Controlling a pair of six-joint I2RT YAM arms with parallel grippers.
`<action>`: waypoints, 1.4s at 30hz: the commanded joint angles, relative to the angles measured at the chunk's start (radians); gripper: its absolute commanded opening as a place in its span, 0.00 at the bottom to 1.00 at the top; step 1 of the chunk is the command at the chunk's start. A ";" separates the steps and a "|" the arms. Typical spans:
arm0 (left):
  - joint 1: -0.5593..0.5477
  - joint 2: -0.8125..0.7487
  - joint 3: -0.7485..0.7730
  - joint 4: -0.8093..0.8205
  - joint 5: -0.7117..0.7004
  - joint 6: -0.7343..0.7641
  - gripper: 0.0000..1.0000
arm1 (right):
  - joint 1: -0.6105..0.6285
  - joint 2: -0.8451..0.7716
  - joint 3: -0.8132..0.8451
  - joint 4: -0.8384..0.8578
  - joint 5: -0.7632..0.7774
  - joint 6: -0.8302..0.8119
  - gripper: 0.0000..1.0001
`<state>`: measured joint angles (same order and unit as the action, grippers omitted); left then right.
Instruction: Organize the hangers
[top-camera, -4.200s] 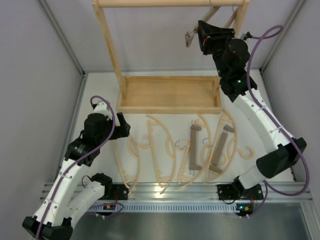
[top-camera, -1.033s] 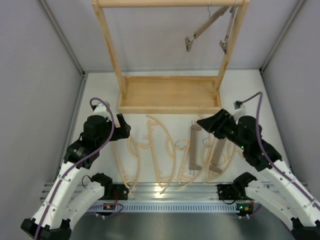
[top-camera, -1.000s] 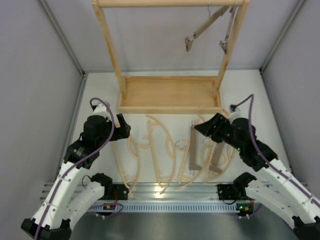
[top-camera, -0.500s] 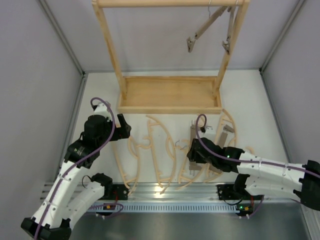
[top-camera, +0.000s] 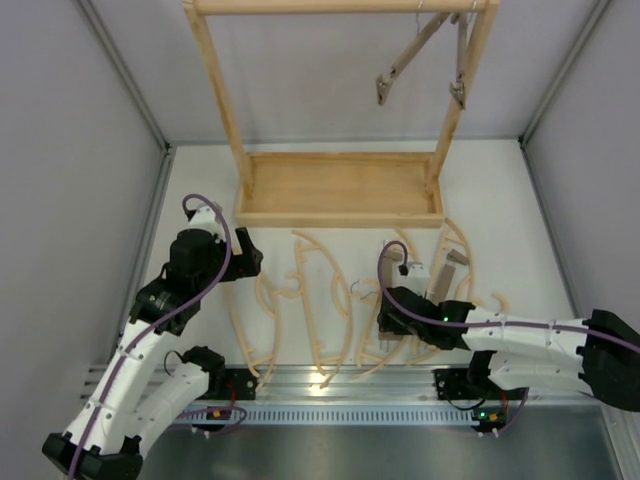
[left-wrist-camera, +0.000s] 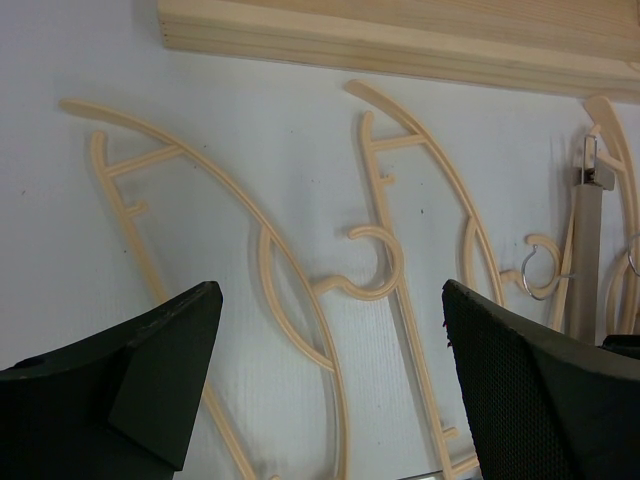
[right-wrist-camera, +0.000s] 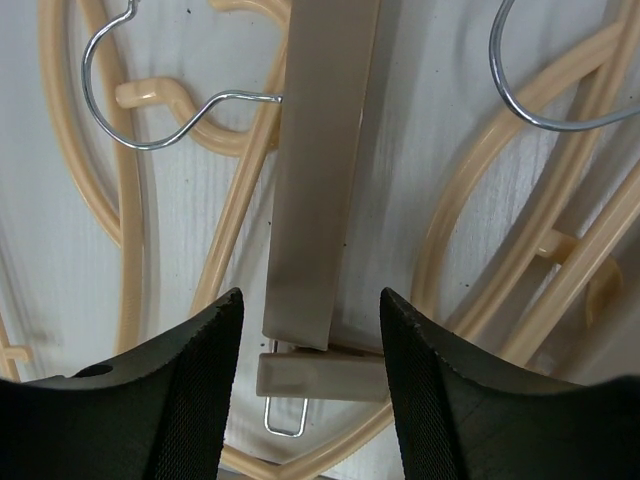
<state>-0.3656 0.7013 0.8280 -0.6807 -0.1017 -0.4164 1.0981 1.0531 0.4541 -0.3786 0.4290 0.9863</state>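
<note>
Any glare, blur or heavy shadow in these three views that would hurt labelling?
Top external: evenly lit and sharp, one glare spot on the metal rail at the near edge. Left wrist: pale hangers crisp, shadows faint. Right wrist: clamp bar in focus, a soft shadow beside it.

A tall pale wooden rack frame (top-camera: 217, 90) stands at the far end of the white table (top-camera: 520, 200), its shallow tray base (top-camera: 340, 216) resting flat on it. Grey panels (top-camera: 60, 150) close in both sides, and a ridged metal rail (top-camera: 340, 380) runs along the near edge.
</note>
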 joint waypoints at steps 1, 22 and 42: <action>-0.003 0.001 -0.003 0.046 0.003 0.004 0.95 | 0.020 0.012 -0.014 0.115 0.025 -0.023 0.55; -0.007 0.006 -0.001 0.046 -0.001 0.002 0.95 | 0.129 0.251 0.107 -0.042 0.182 0.080 0.25; -0.010 0.003 -0.003 0.044 -0.001 0.002 0.95 | 0.054 -0.087 0.380 -0.055 0.107 -0.044 0.00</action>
<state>-0.3721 0.7052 0.8280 -0.6807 -0.1017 -0.4164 1.1976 0.9886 0.7830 -0.5896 0.5991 0.9989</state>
